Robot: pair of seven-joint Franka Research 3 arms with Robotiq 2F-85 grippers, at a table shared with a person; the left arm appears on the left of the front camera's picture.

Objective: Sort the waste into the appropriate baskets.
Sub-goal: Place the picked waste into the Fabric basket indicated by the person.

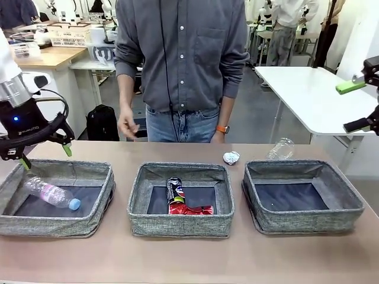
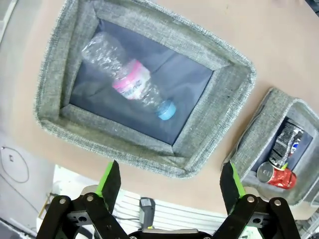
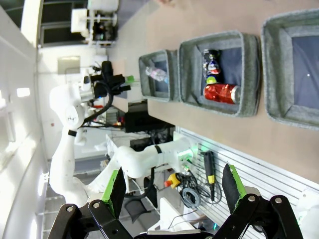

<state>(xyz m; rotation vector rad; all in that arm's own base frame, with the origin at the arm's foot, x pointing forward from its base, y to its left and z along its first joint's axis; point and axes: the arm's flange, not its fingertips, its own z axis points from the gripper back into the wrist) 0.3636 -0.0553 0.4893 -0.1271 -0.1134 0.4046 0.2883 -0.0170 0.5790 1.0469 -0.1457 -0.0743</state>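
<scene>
A crumpled clear bottle (image 1: 52,194), pink label, blue cap, lies in the basket (image 1: 53,225) nearest the table's (image 1: 189,260) left edge, beneath the wide, empty left hand (image 1: 46,155). A foil ball (image 1: 231,157) and second bottle (image 1: 282,148) sit on open table near the far edge. The right hand (image 1: 355,106) hangs wide by the right edge.

The clear plastic bottle (image 1: 50,192) is marked by a pink label and blue cap; the woven fabric baskets (image 1: 180,226) are grey.

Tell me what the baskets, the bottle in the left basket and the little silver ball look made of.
Baskets: grey woven fabric, matte; coarse weave and soft, sagging walls.
Bottle: thin clear plastic, glossy; see-through and crinkled.
Ball: probably aluminium foil; silver, crumpled, catching light.
</scene>
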